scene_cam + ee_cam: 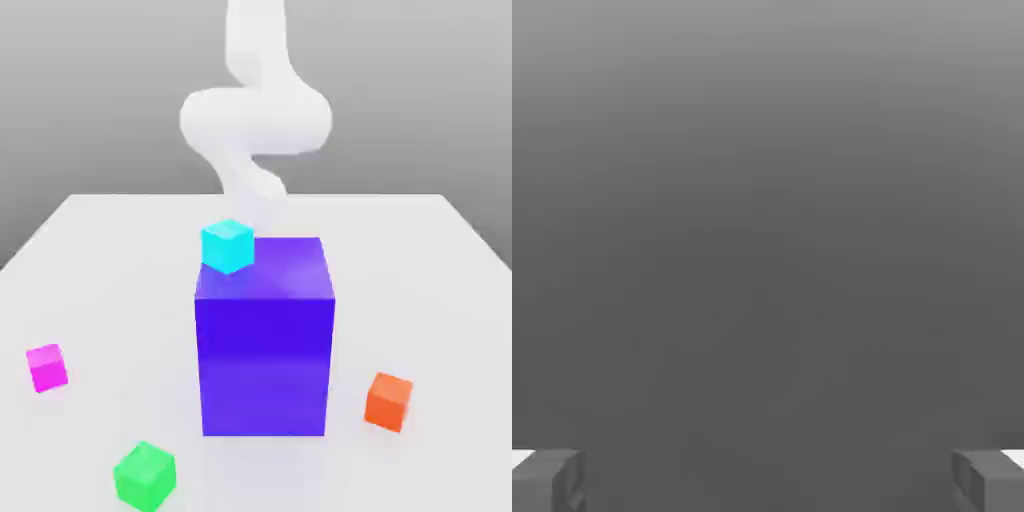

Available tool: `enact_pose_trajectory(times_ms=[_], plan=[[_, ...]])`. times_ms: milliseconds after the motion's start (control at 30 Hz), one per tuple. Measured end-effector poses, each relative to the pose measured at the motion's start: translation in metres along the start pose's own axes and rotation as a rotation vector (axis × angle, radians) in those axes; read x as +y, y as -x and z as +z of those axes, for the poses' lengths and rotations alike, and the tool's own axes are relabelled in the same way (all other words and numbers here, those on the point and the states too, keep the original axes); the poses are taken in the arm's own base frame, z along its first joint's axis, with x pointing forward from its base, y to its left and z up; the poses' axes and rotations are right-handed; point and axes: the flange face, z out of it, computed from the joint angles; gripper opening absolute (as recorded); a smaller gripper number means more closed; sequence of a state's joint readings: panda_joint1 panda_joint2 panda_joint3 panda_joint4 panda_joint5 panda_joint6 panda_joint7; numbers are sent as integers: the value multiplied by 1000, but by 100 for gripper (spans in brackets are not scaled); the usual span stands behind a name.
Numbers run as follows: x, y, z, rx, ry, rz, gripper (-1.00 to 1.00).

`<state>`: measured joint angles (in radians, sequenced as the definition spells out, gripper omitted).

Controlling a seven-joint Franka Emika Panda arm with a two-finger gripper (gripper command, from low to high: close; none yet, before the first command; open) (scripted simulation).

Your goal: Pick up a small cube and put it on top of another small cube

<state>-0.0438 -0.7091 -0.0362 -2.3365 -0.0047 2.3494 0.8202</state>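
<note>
Several small cubes show in the exterior view. A cyan cube (227, 246) overlaps the far left corner of a tall purple block's (265, 350) top; whether it rests on the block I cannot tell. On the white table lie a magenta cube (47, 367) at the exterior view's left, a green cube (145, 476) near the front, and an orange cube (389, 401) at the right. In the hand view my gripper (768, 480) is open, its grey fingertips (547, 478) far apart with nothing between them, facing a plain grey surface.
The white arm (255, 120) rises behind the purple block, which stands in the middle of the table (120, 260) and hides what is behind it. The table's far edge runs just behind the arm's base.
</note>
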Motion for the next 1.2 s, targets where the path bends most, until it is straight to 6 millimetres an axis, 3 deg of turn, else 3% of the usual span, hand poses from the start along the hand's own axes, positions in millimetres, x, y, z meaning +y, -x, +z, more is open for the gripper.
enact_pose_trajectory(times_ms=[167, 367, 533, 600, 733, 800, 933, 967, 1200], plan=[[77, -35, 107, -51, 163, 185, 0], [201, -48, 204, -101, 350, 417, 0], [319, -31, 257, -136, 504, 617, 0], [375, -20, 267, -141, 570, 718, 0], [463, 23, 284, -170, 691, 874, 0], [484, 38, 296, -178, 718, 901, 0], [509, 59, 327, -179, 728, 908, 0], [514, 64, 333, -180, 727, 910, -100], [515, 65, 334, -180, 728, 910, -100]])
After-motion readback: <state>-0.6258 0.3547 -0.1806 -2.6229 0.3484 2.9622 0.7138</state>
